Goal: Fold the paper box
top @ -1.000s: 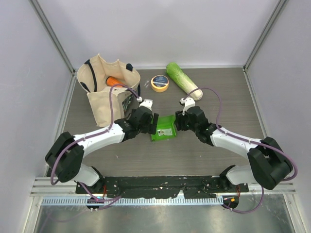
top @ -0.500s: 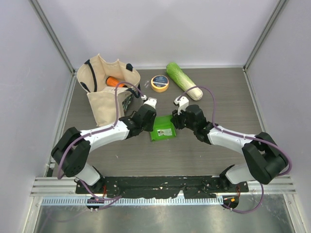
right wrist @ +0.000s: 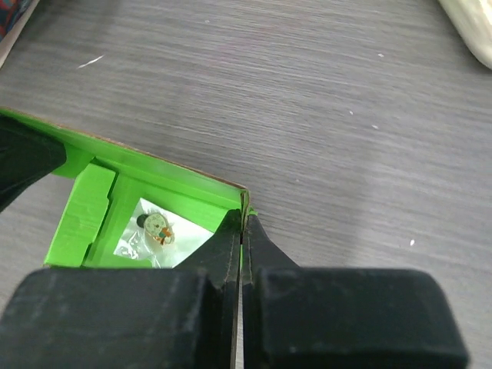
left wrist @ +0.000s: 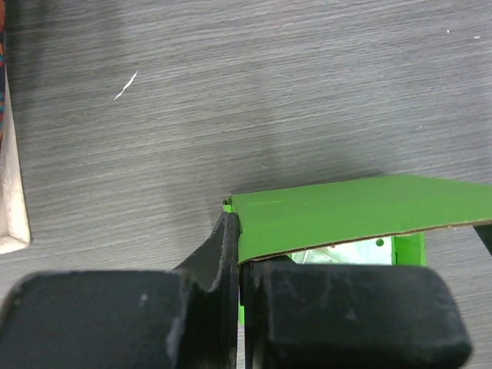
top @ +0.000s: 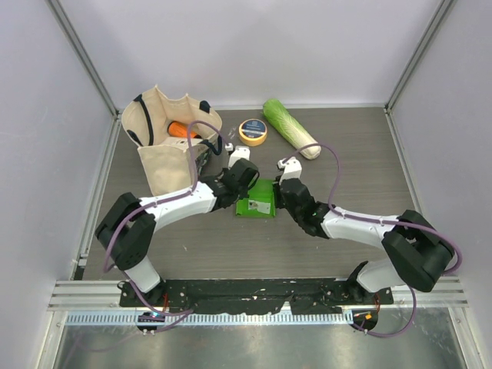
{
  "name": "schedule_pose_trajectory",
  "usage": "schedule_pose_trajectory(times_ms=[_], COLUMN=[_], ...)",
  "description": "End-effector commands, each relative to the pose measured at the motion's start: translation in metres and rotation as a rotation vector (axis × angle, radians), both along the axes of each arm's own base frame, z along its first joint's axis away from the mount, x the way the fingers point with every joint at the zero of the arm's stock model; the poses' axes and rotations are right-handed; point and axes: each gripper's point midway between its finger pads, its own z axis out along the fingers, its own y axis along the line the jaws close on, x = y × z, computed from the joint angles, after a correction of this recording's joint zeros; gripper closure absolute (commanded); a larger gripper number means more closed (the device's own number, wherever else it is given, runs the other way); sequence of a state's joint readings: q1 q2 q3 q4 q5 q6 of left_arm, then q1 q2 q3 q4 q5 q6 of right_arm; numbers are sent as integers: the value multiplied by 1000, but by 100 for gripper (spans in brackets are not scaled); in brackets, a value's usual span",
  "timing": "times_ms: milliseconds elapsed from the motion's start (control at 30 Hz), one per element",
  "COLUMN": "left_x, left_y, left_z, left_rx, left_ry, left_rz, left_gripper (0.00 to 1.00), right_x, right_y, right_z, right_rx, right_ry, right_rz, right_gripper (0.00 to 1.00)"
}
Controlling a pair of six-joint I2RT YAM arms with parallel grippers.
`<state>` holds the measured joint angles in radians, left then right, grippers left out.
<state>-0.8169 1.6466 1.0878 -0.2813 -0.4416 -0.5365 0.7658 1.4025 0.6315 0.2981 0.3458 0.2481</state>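
The left claw (left wrist: pixel 240 257) and right claw (right wrist: pixel 243 231) were each pinched tight on opposite corners of the paper box's (top: pixel 257 201) raised wall, seemingly steadying it for folding.

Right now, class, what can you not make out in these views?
- Top view: both wrists hide where the left gripper and right gripper pinch the box.
- Left wrist view: the box runs off the right edge.
- Right wrist view: the item inside the box is too small to name.
- Top view: the bag hides most of its orange item.
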Motion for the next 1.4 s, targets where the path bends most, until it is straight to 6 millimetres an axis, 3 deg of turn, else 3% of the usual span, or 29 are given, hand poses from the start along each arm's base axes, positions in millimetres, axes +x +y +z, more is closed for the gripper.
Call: schedule_pose_trajectory(times_ms=[0, 133, 433, 733, 867, 1067, 1133, 1200, 1267, 1367], left_x=[5, -3, -19, -35, -46, -55, -56, -59, -61, -63], left_y=[-1, -13, -11, -13, -6, 1, 3, 4, 6, 7], left_z=[5, 1, -12, -22, -36, -40, -42, -47, -49, -49], left_rx=[2, -46, -129, -161, -149, -134, -123, -115, -109, -101], left_ry=[-71, -110, -127, -144, -147, -196, -206, -205, -206, -216], left_rz=[138, 135, 163, 167, 159, 152, 154, 151, 155, 158], left_gripper=[100, 100, 100, 100, 100, 100, 100, 100, 100, 100], right_x=[4, -2, -23, -40, -50, -67, -71, -76, -77, -90], right_y=[-3, -11, -13, -9, -9, -13, -11, -13, -6, -7], right_z=[28, 24, 11, -1, -5, -10, -6, -12, -1, -1], right_rx=[186, 183, 174, 222, 224, 186, 179, 91, 100, 36], right_ry=[-93, -125, -199, -215, -232, -279, -289, -274, -238, -180], right_rz=[-252, -388, -533, -501, -474, -451, -434, -405, -404, -353], right_gripper=[99, 99, 99, 99, 99, 99, 95, 83, 73, 64])
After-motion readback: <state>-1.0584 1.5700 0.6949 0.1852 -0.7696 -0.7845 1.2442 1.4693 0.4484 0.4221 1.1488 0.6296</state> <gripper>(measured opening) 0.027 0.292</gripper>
